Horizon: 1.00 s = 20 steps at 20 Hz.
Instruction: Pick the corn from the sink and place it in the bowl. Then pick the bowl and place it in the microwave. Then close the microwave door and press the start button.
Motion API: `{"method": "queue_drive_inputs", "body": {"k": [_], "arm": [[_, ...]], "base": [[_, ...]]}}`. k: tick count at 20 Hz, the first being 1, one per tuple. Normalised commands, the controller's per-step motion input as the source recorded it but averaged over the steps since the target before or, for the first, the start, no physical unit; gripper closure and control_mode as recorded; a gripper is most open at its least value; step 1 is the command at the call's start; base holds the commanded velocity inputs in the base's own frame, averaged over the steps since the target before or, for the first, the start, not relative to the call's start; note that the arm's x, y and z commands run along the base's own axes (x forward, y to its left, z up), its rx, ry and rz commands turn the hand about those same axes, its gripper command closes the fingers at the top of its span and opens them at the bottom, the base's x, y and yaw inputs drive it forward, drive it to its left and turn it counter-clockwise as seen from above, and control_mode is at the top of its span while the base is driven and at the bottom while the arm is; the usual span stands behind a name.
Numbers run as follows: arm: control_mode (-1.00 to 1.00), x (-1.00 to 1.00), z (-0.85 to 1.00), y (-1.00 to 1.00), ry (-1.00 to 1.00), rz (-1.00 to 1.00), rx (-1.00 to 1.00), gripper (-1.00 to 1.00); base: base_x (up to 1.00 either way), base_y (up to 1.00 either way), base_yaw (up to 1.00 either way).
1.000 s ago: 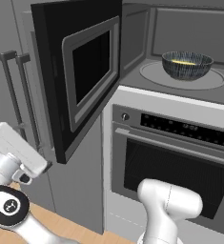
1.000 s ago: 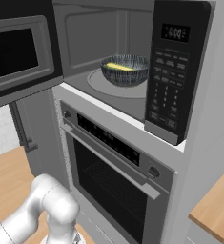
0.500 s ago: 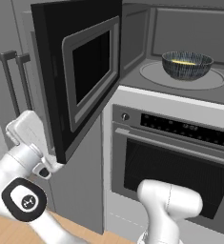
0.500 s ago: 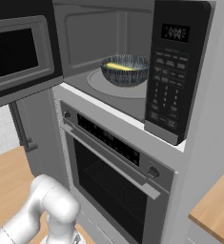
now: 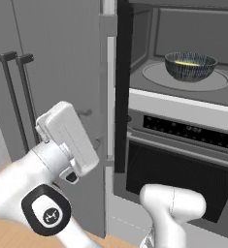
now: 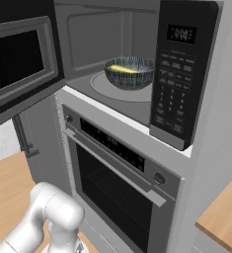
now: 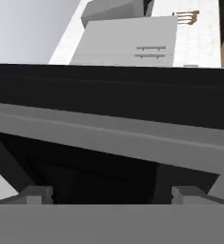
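Note:
The bowl (image 5: 190, 67) (image 6: 130, 72) sits on the round turntable inside the microwave (image 6: 107, 39), and the yellow corn (image 5: 186, 63) (image 6: 122, 68) lies in it. The microwave door (image 5: 121, 87) (image 6: 19, 64) stands open on the left, edge-on in the left base view. My white hand (image 5: 67, 138) hangs left of the door, below the microwave. In the hand view my gripper (image 7: 112, 195) is open with nothing in it, and the door's black face and grey frame (image 7: 108, 95) lie close ahead. The sink is out of view.
The microwave's black control panel (image 6: 179, 74) is to the right of the cavity. An oven (image 5: 183, 160) (image 6: 117, 168) with a bar handle sits directly below. Tall grey cabinet doors with paired handles (image 5: 18, 97) stand to the left.
My hand has risen from low at the left to beside the door. In the left base view the door now shows edge-on where its windowed face showed before. Bowl and corn have not moved.

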Motion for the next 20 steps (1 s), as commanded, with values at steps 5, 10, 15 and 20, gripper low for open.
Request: {"method": "queue_drive_inputs", "body": {"k": [5, 10, 15, 20], "arm": [[-1.00, -0.01, 0.15, -1.00, -0.28, 0.00, 0.36, -1.00], [-1.00, 0.22, 0.00, -1.00, -0.12, 0.02, 0.31, -1.00], [-1.00, 0.10, 0.00, -1.00, -0.05, 0.06, 0.27, -1.00], [-1.00, 0.17, 0.00, -1.00, -0.03, 0.05, 0.26, -1.00]], "base": [[0.00, 0.00, 0.00], [0.00, 0.00, 0.00], [0.00, 0.00, 0.00], [0.00, 0.00, 0.00]]}}
